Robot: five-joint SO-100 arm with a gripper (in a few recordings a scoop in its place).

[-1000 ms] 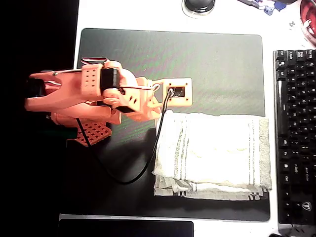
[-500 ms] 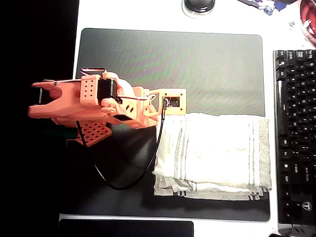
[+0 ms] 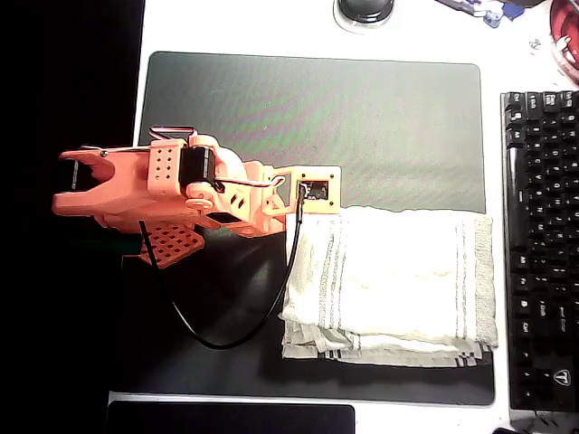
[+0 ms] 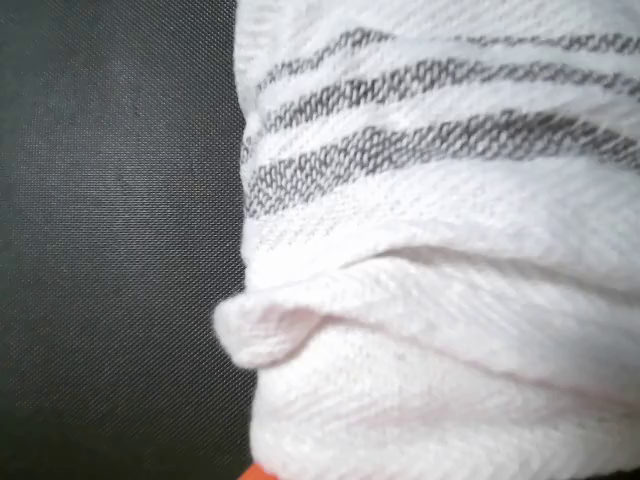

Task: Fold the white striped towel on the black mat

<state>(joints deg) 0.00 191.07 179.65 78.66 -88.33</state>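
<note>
The white striped towel (image 3: 389,280) lies folded in layers on the lower right part of the black mat (image 3: 317,108). Its grey-green stripes run near the left and right ends. My orange arm reaches in from the left. The gripper (image 3: 303,201) sits under the wrist camera mount, at the towel's upper left corner, and its jaws are hidden from above. Up close in the wrist view, the towel (image 4: 440,250) shows a rolled fold edge against the mat (image 4: 110,230). A sliver of orange fingertip (image 4: 252,472) peeks in at the bottom edge.
A black keyboard (image 3: 541,244) stands along the right edge, close to the towel's right end. A black cable (image 3: 244,325) loops from the arm over the mat's lower left. A round dark object (image 3: 365,9) sits beyond the mat's far edge.
The arm has drawn back a little to the left, and the wrist mount has shifted down toward the towel's upper left corner. The towel lies as before.
</note>
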